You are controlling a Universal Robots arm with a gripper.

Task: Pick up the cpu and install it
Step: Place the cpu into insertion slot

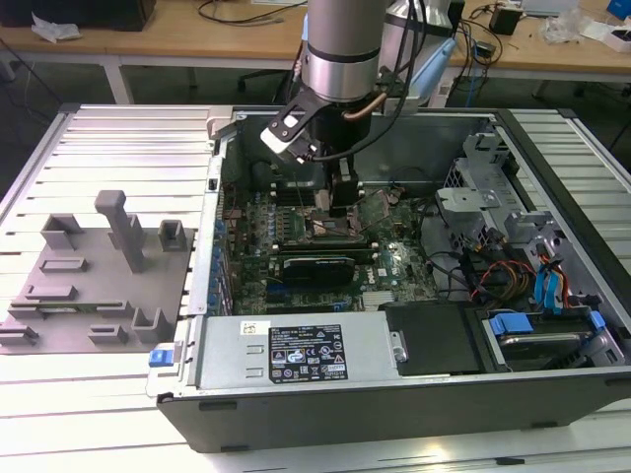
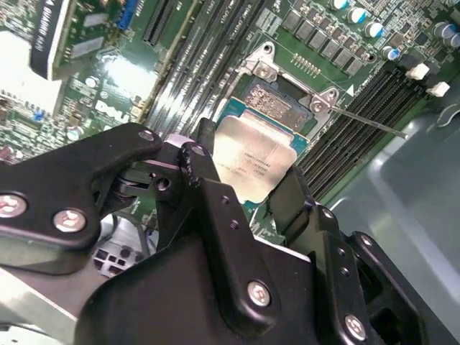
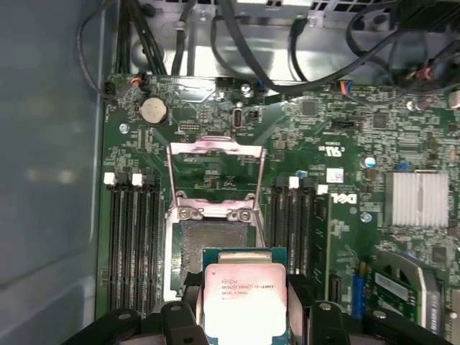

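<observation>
Inside the open black computer case (image 1: 394,414), lying on its side, the arm's black gripper (image 1: 340,197) reaches down over the green motherboard (image 3: 338,165). Its jaws are clamped on two opposite edges of the thin square cpu (image 2: 251,162) with the pale silvery metal top, which shows in both wrist views (image 3: 244,298). The chip hangs at the near edge of the dark square metal-framed socket (image 3: 215,248); I cannot tell whether it touches it.

The socket's metal load plate (image 3: 215,172) is swung up and open on the far side, and a thin wire lever (image 2: 366,122) juts out beside it. Rows of long black memory slots (image 3: 133,237) flank the socket closely on both sides. A round coin battery (image 3: 152,109), a finned silver heatsink (image 3: 420,199) and loops of black cable (image 3: 287,72) sit further off.

The cpu top carries lines of small dark print, and a printed black-and-white label (image 1: 306,353) covers the grey power supply at the case's front.

The case rests on a slatted metal table (image 1: 118,148). On the exterior view's left lies a grey plastic tray (image 1: 59,296) with upright blocks. Wooden desks (image 1: 197,39) strewn with wires stand behind.
</observation>
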